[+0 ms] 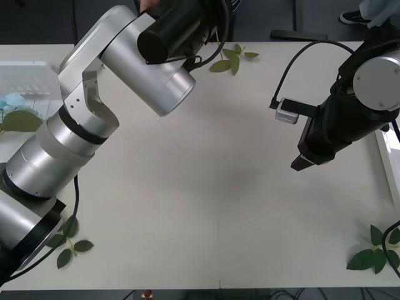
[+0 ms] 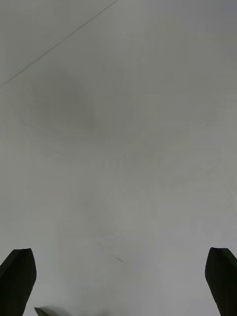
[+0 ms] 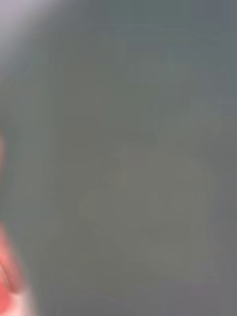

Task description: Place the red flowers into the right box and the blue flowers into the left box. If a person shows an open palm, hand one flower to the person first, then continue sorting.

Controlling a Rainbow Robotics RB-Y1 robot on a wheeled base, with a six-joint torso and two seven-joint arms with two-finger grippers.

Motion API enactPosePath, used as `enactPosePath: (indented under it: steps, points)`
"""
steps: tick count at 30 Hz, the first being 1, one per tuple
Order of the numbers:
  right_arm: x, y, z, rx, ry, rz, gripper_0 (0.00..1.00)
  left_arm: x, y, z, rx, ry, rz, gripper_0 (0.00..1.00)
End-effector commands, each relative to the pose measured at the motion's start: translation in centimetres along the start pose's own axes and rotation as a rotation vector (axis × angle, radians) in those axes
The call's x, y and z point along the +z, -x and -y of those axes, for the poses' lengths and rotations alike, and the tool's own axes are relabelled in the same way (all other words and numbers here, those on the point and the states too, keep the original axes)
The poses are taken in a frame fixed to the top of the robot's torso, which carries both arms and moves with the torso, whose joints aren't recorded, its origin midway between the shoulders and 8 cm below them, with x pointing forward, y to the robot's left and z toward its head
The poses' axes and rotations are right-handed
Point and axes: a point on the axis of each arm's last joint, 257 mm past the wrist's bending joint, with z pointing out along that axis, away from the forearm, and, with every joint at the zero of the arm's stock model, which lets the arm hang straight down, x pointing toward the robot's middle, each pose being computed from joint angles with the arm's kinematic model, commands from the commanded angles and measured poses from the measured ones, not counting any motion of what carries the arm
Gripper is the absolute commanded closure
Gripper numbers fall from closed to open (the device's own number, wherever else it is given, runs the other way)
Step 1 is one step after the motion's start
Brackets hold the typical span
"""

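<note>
My left arm (image 1: 125, 56) reaches across the table to its far edge, and its black wrist (image 1: 172, 28) covers whatever it holds. The left wrist view is a grey blur with a red smear (image 3: 7, 276) at one edge that I cannot identify. My right gripper (image 1: 302, 164) hangs over the right side of the table, and its black fingers (image 2: 19, 276) stand open with nothing between them above bare tabletop. One pale-blue flower (image 1: 11, 103) with a big green leaf lies in the left box (image 1: 28, 78). A rim of the right box (image 1: 382, 156) shows at the right edge.
Loose green leaf sprigs lie at the far middle (image 1: 231, 57), the near left (image 1: 69, 247) and the near right (image 1: 375, 255). A small part of a person (image 1: 149, 5) shows beyond the far edge, behind my left wrist. The white tabletop (image 1: 219, 187) spreads between the arms.
</note>
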Motion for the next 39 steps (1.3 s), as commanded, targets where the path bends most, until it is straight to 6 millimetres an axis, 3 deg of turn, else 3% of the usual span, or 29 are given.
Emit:
enactPosePath:
  steps: [1, 7, 13, 39]
  points:
    - [-0.8, 0.4, 0.6, -0.055, -0.025, 0.009, 0.0, 1.7, 5.2, 1.1, 0.028, -0.025, 0.094, 1.0]
    - [-0.8, 0.4, 0.6, -0.055, -0.025, 0.009, 0.0, 4.1, 9.4, -0.5, 0.045, -0.003, 0.155, 1.0]
    - [-0.8, 0.4, 0.6, -0.055, -0.025, 0.009, 0.0, 4.6, 11.2, -1.2, 0.049, 0.001, 0.181, 1.0]
    - [-0.8, 0.4, 0.6, -0.055, -0.025, 0.009, 0.0, 4.5, 11.5, -1.3, 0.052, 0.0, 0.186, 1.0]
